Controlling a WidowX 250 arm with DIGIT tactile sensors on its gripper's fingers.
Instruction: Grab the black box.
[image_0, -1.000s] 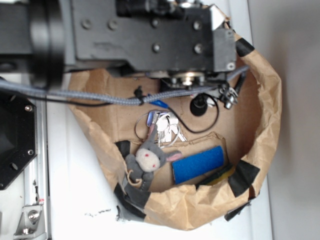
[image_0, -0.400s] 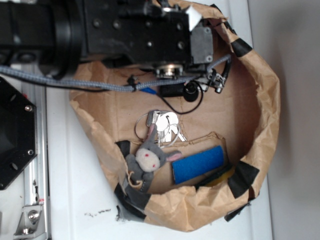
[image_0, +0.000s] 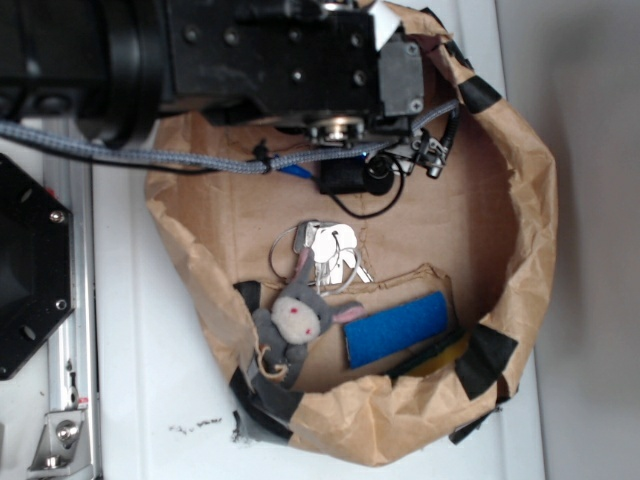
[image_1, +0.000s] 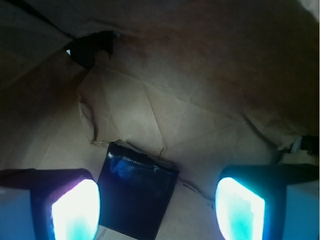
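On crumpled brown paper (image_1: 200, 100) inside the paper-walled nest: black box (image_1: 136, 196) flat, between the gripper (image_1: 157, 210) fingers, nearer the left-frame fingertip (image_1: 75, 210), apparently untouched. Jaws spread wide, nothing clamped. In exterior view: box partly hidden under the arm (image_0: 270, 60); keys (image_0: 325, 250), grey plush toy (image_0: 295, 325), blue block (image_0: 397, 328) well apart toward the opposite wall.

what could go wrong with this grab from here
The black box sits off-centre between the open fingers, close against the left one in the wrist view, so closing may nudge it or catch only a corner. It lies flat on crumpled brown paper, so the fingertips could snag a fold instead. In the exterior view the arm partly hides the box, so alignment rests mostly on the wrist view.
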